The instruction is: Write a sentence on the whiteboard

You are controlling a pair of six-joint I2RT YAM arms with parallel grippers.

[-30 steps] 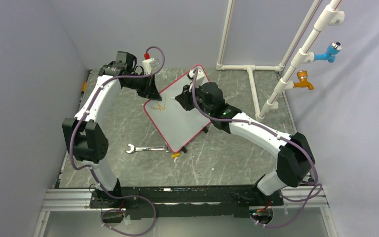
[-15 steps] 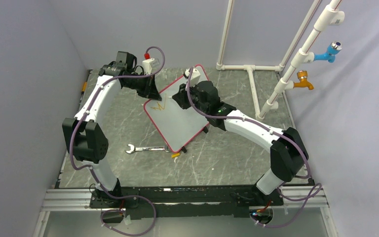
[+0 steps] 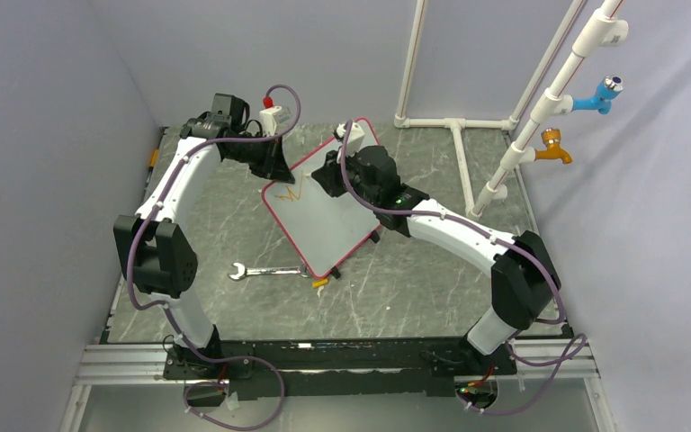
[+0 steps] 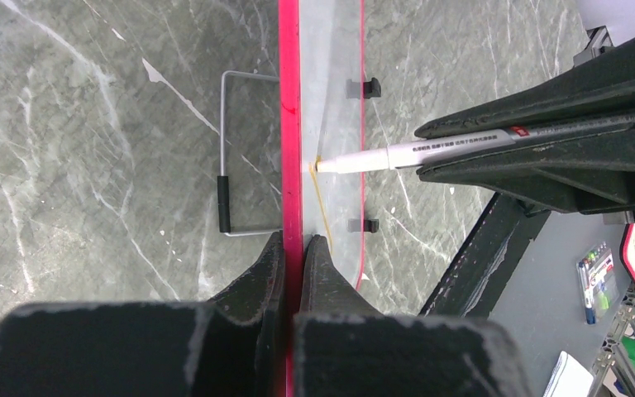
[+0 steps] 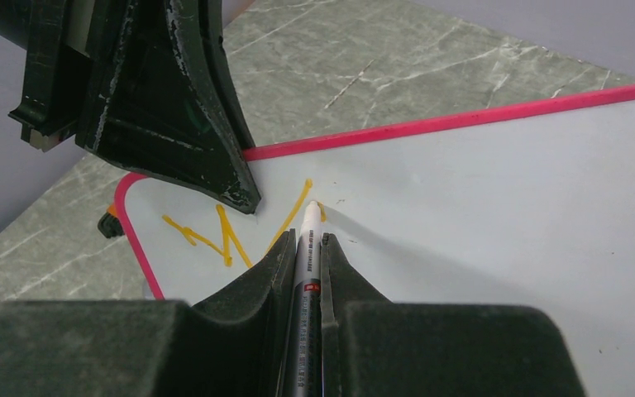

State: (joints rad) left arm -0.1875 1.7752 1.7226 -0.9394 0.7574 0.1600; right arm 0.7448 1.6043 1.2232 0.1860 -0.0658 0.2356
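The whiteboard [image 3: 324,225], white with a red-pink rim, stands tilted on the table. My left gripper [image 3: 274,168] is shut on its upper left rim; in the left wrist view the fingertips [image 4: 293,241] pinch the pink edge [image 4: 289,124]. My right gripper [image 3: 326,175] is shut on a white marker [image 5: 307,248]. The marker's tip touches the board face [image 5: 479,207] at the end of orange zigzag strokes [image 5: 223,236]. In the left wrist view the marker [image 4: 430,150] comes in from the right and meets the board.
A silver wrench [image 3: 265,270] lies on the marble table in front of the board, with a small orange piece [image 3: 320,283] beside it. A wire stand [image 4: 231,157] sits behind the board. A white pipe frame [image 3: 454,126] with blue and orange fittings stands at the back right.
My right gripper has carried the marker a little to the left across the board, closer to the left gripper. The left arm and the board have stayed put.
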